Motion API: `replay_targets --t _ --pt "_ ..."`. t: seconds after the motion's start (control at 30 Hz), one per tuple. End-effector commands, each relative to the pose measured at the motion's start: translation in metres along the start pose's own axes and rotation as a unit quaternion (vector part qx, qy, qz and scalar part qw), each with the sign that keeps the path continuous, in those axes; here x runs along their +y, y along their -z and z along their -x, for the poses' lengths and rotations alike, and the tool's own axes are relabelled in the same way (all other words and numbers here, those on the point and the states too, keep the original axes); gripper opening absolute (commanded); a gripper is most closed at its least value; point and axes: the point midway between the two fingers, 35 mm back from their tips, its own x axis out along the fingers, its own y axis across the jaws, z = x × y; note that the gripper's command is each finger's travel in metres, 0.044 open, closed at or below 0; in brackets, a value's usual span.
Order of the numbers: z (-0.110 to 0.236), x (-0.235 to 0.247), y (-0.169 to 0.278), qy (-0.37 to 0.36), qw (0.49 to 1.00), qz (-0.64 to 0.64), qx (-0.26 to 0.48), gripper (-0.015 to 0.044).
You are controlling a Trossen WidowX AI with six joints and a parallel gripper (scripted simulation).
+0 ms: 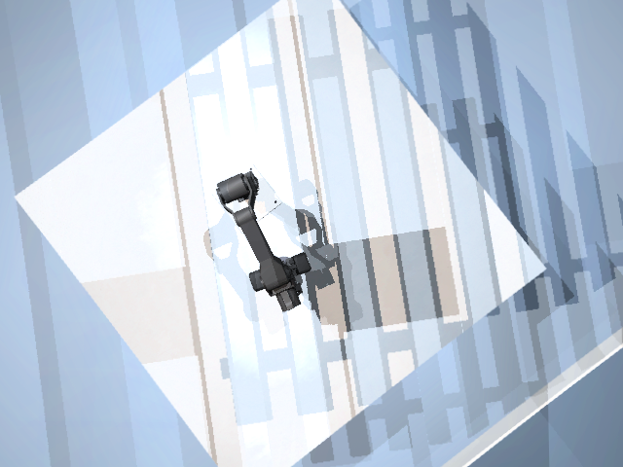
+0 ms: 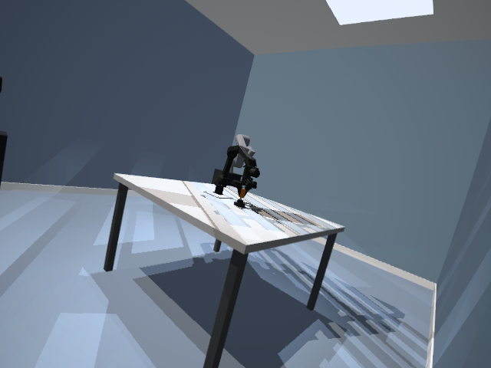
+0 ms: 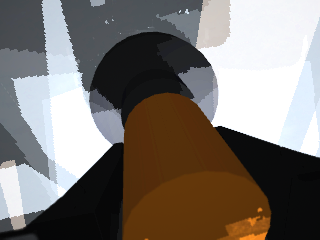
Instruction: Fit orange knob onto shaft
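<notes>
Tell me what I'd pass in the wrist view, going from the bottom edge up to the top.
Orange cylindrical knob held between the black gripper fingers → dark round pedestal, right behind the knob's far end → pale, light-streaked table top. The silver shaft is hidden by the knob.

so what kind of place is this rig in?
Looks like a bare indoor test room, not a workshop: plain blue-grey walls, a ceiling light panel, and one dark-legged table carrying only the arm, the knob in its gripper, and the pedestal.
</notes>
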Motion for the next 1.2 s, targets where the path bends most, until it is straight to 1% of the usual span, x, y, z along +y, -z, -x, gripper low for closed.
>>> replay_targets --t 0.0,0.7,0.9,0.97,1.17 --pt "0.001 0.0005 -0.0006 0.0 0.999 -0.054 -0.001 0.0" --pt "-0.0038 0.0001 0.0 0.0 0.999 -0.054 -0.001 0.0" --pt "0.0015 0.0002 0.0004 0.0 0.999 -0.054 -0.001 0.0" --pt "0.0016 0.0002 0.0003 0.0 0.998 -0.067 -0.001 0.0" --pt "0.0008 0.0008 -0.0012 -0.001 0.987 -0.159 -0.001 0.0"
